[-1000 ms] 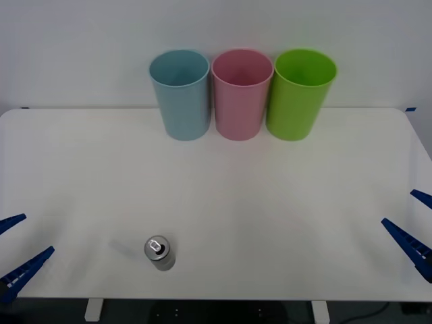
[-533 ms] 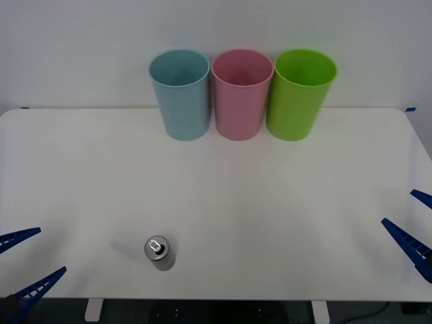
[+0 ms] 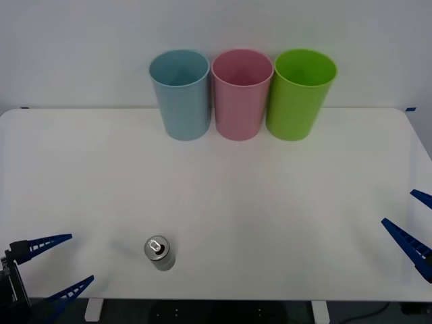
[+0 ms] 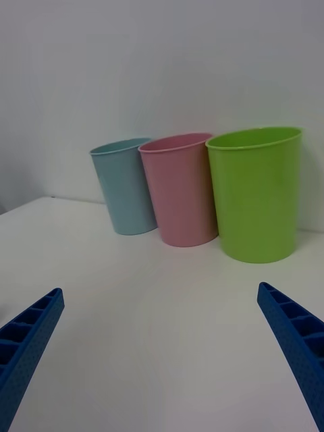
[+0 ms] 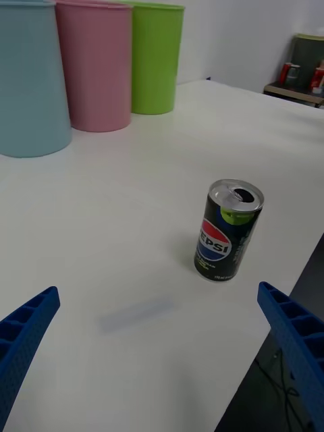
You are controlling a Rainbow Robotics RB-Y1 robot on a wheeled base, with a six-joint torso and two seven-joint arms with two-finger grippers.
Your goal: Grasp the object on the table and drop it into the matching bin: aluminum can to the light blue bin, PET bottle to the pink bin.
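My left gripper [image 3: 59, 266] has swung inward over the last second: it was hugging the left edge of the table [image 3: 223, 196] and now sits further in along the near edge, closer to the aluminum can [image 3: 159, 252], with part of its black wrist body showing at the lower left corner of the front view. Its two blue ribbed fingers are spread wide apart and hold nothing; they point toward the can from the left, low over the tabletop.

In the left wrist view the can [image 5: 227, 230] stands upright on the white surface between the two spread fingers [image 5: 23, 337] and ahead of them, not touching either one. It carries a dark label with a Pepsi logo, and its shiny top faces up with the opening showing. It stands near the table's near edge, left of centre, well apart from the bins.

The light blue bin [image 3: 180, 94], the pink bin [image 3: 241, 94] and a lime green bin [image 3: 299, 94] stand upright in a row at the far edge, just beside one another, blue leftmost.

My right gripper [image 3: 413, 226] sits where it was, at the right edge of the table, fingers apart and empty. From its wrist view the fingers [image 4: 297, 344] frame the three bins, with the green one [image 4: 256, 192] nearest.
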